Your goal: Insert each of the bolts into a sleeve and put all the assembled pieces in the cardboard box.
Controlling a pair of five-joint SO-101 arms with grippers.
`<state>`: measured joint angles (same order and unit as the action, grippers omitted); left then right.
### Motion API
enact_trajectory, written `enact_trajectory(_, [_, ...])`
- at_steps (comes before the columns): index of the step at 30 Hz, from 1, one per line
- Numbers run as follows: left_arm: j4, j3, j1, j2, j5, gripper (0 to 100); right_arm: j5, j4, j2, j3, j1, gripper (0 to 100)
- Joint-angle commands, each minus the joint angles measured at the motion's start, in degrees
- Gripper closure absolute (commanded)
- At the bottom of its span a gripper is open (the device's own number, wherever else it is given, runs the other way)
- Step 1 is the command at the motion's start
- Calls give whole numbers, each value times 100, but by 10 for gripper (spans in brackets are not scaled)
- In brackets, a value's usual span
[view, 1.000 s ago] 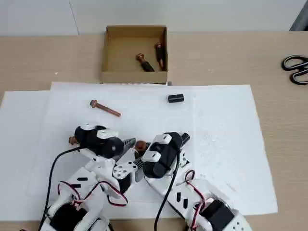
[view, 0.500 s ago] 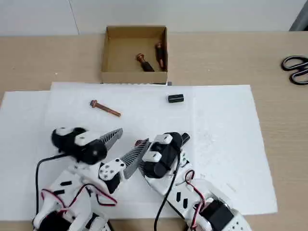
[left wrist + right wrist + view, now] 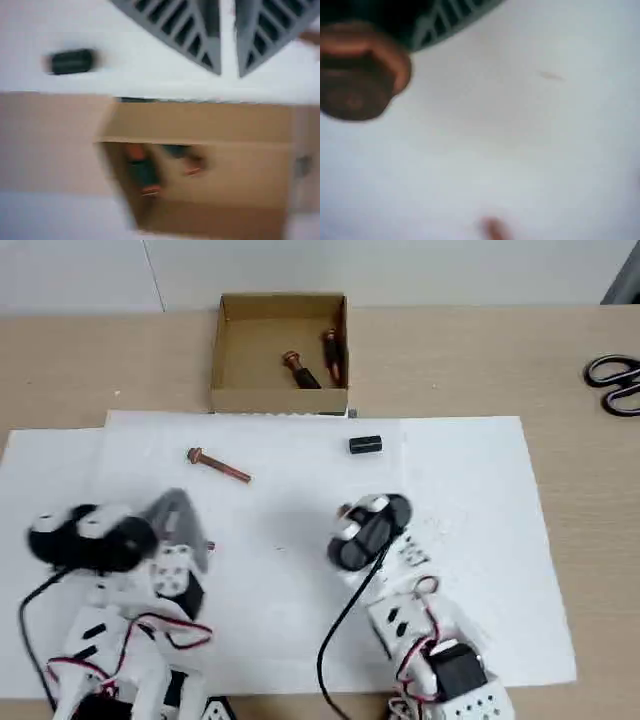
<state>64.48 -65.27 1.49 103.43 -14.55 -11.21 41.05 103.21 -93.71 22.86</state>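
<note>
Copper bolt [image 3: 356, 77] stays clamped in right gripper [image 3: 347, 514]; left gripper [image 3: 229, 71], slightly parted, pulled away.

light brown wooden table [image 3: 480, 360], large white paper sheet [image 3: 470, 540] spread over its near half, black-handled scissors [image 3: 612, 383] lying on bare wood at the right edge, white wall [image 3: 400, 270] behind

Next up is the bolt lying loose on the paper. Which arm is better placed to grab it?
Left. The left gripper is open and empty, and in the high view it sits nearer the loose bolt. The right gripper is busy, shut on a second bolt.
</note>
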Motion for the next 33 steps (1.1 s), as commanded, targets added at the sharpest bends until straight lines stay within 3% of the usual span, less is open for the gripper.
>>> enact_trajectory(1, [316,-242,-677,35,62,994,44,-418,66,-97,-822,995])
enact_trajectory(6, [448,-778,-932,35,44,994,941,-462,57,176,-892,995])
enact_trajectory(14, [422,-1393,-897,35,229,994,1011,-303,-488,1415,-884,995])
enact_trajectory(21, [176,-1833,-897,35,413,994,1459,-347,-3292,3385,-637,995])
enact_trajectory(33, [-79,-2352,-897,35,387,994,1459,-892,-7846,6848,-505,995])
